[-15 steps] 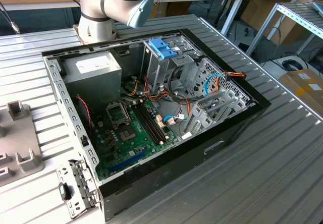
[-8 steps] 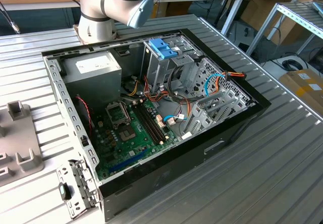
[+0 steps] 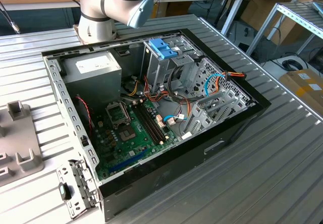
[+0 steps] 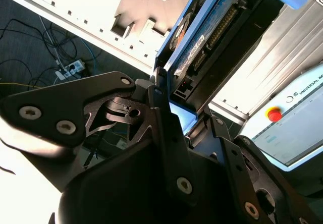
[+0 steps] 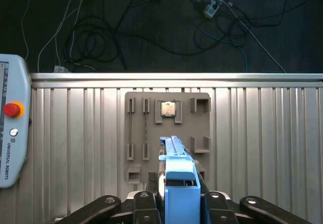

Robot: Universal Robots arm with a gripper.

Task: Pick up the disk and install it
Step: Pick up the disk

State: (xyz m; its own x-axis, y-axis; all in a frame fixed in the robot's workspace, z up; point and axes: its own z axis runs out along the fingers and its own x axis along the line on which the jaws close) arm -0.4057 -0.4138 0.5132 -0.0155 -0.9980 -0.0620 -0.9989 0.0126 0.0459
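My gripper (image 5: 179, 206) is shut on the disk (image 5: 177, 176), which I see edge-on with its light-blue carrier toward the camera. It hangs above a grey fixture plate (image 5: 154, 118) on the ribbed metal table. In the second wrist view the disk (image 4: 212, 35) rises out of the black fingers (image 4: 166, 123), showing its label, its connector edge and a light-blue rail. In the exterior view the open computer case (image 3: 237, 125) lies on the table, with an upright metal drive cage (image 3: 161, 65) inside it and the arm (image 3: 113, 4) behind it.
A small square chip (image 5: 168, 109) sits in the fixture plate. A pendant with a red button (image 5: 12, 109) lies at the table's edge. Cables and a power strip (image 5: 214, 2) lie on the dark floor beyond. Motherboard (image 3: 133, 133) and loose wires fill the case.
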